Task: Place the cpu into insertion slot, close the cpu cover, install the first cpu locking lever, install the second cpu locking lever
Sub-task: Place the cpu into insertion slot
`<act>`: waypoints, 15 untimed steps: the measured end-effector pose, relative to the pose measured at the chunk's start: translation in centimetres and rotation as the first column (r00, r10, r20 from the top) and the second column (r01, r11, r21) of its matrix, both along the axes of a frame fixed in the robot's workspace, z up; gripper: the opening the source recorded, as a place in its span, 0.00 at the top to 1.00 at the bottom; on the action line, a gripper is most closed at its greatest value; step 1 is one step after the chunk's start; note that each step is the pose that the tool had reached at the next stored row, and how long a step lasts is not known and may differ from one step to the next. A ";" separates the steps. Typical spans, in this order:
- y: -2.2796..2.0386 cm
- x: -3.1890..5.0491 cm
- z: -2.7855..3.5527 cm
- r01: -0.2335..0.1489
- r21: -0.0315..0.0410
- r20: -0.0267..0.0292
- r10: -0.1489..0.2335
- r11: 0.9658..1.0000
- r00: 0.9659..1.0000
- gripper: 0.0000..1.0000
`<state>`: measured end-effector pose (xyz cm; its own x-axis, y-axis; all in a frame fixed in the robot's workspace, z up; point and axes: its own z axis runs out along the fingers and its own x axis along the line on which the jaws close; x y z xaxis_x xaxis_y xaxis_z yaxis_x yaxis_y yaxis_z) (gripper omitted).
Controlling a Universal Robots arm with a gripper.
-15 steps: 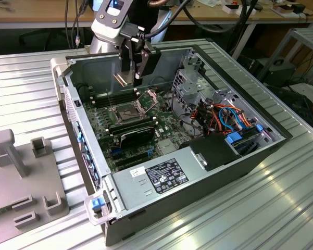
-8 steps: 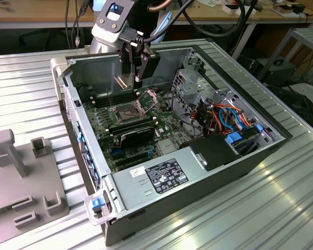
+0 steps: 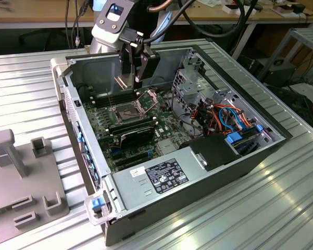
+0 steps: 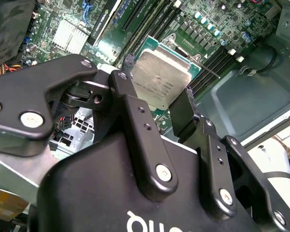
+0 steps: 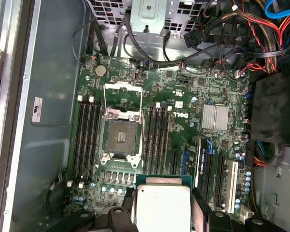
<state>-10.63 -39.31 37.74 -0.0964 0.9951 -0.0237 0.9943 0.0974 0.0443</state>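
My gripper (image 3: 130, 80) hangs inside the open computer case, shut on the cpu (image 3: 120, 83) and holding it above the motherboard. In the second wrist view the cpu (image 4: 161, 79) shows its silver-grey face between the two black fingers (image 4: 131, 96). In the first wrist view the cpu (image 5: 162, 205) is some way off from the insertion slot (image 5: 121, 137), not over it. The insertion slot (image 3: 126, 112) lies bare, dark grey with a silvery rim. The cpu cover (image 5: 123, 93) is swung open on its hinge beside the slot, and stands up in the exterior view (image 3: 147, 98).
Black memory slots (image 5: 87, 137) flank the socket on both sides. A black expansion card (image 3: 138, 136) and the power supply (image 3: 164, 174) sit toward the case front. Coloured cables (image 3: 224, 117) fill the exterior view's right. A grey fixture (image 3: 21, 172) stands outside the case.
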 end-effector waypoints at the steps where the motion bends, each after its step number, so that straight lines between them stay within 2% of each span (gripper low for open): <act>1: 0.00 0.00 0.00 0.000 0.000 0.000 0.000 1.000 1.000 0.45; 9: 0.00 0.09 -0.04 0.003 0.000 0.000 -0.003 1.000 1.000 0.45; 13: 0.00 0.16 -0.08 0.033 0.000 0.000 -0.033 0.999 0.999 0.45; 15: 0.00 0.18 -0.07 0.036 0.000 0.000 -0.036 0.999 0.999 0.45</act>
